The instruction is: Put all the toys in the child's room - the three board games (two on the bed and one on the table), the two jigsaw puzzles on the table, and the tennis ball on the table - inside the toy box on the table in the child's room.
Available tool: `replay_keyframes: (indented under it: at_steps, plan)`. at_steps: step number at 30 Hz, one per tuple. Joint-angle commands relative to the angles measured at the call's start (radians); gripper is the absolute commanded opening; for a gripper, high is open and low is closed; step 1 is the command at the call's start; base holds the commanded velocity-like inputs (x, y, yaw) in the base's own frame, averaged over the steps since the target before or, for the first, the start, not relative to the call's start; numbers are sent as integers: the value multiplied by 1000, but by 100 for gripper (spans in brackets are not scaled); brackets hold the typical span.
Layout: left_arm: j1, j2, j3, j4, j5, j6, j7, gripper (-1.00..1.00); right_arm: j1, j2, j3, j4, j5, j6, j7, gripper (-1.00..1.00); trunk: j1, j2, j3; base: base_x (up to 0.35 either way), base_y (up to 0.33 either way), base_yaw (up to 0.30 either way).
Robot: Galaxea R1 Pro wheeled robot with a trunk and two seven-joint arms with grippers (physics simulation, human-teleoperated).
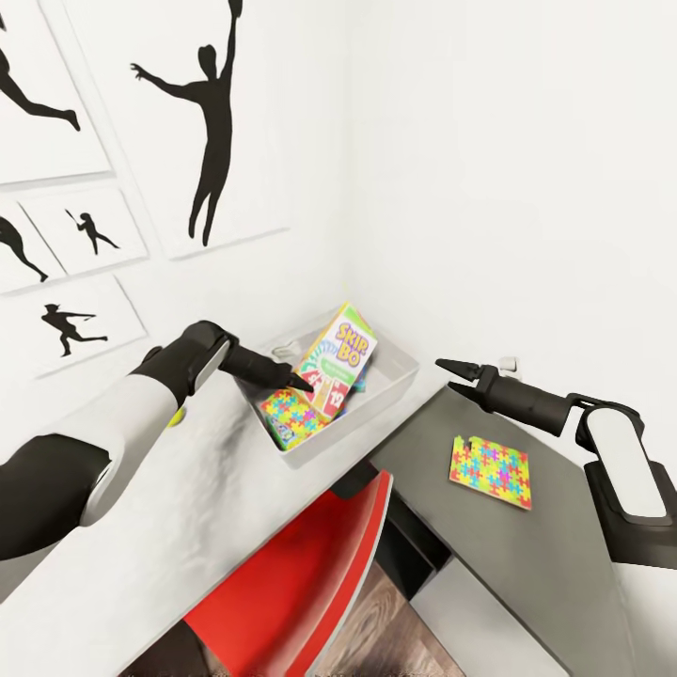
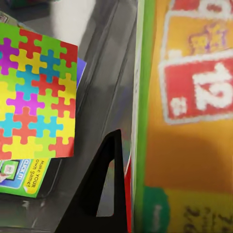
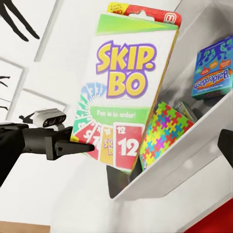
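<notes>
The white toy box (image 1: 402, 378) stands in the corner of the white table. My left gripper (image 1: 299, 381) reaches into it, shut on the upright Skip-Bo board game (image 1: 340, 350), whose face fills much of the left wrist view (image 2: 194, 116). One finger (image 2: 104, 189) lies against the game's edge and the other is hidden behind it. A jigsaw puzzle (image 1: 293, 414) lies in the box on a green game (image 2: 24, 175), and a blue Balderdash game (image 3: 211, 68) leans at the back. The second jigsaw puzzle (image 1: 490, 471) lies on the grey desk. My right gripper (image 1: 449, 372) hovers open beside the box.
A red chair (image 1: 306, 583) sits tucked between the white table (image 1: 179, 536) and the grey desk (image 1: 536, 574). A small yellow-green object (image 1: 176, 417), perhaps the tennis ball, peeks from under my left forearm. Walls with framed silhouettes close in behind the box.
</notes>
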Motion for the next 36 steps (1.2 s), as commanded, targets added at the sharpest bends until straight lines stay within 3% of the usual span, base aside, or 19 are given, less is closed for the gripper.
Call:
replay_keyframes:
  at_steps: [1,18,27,28,36]
  plan:
    - [-5,1,-8,-1,11,4,2,-100,-1,0,-1,0,10,5,10,100,1,-2,-4,0,0,0]
    - [-12,4,-8,-1,11,-23,2,-100,0,1,-1,0,10,5,10,100,1,-2,-32,0,0,0]
    - [-12,9,-7,-1,11,-34,3,-100,31,2,-6,-20,12,5,12,100,1,-2,-35,0,0,0]
    - [-12,9,-7,-1,11,-34,3,100,32,2,-5,-21,12,5,12,100,1,-2,-35,0,0,0]
    - [-12,11,-7,-1,11,-35,4,100,33,3,-5,-21,12,5,12,100,1,-2,-35,0,0,0]
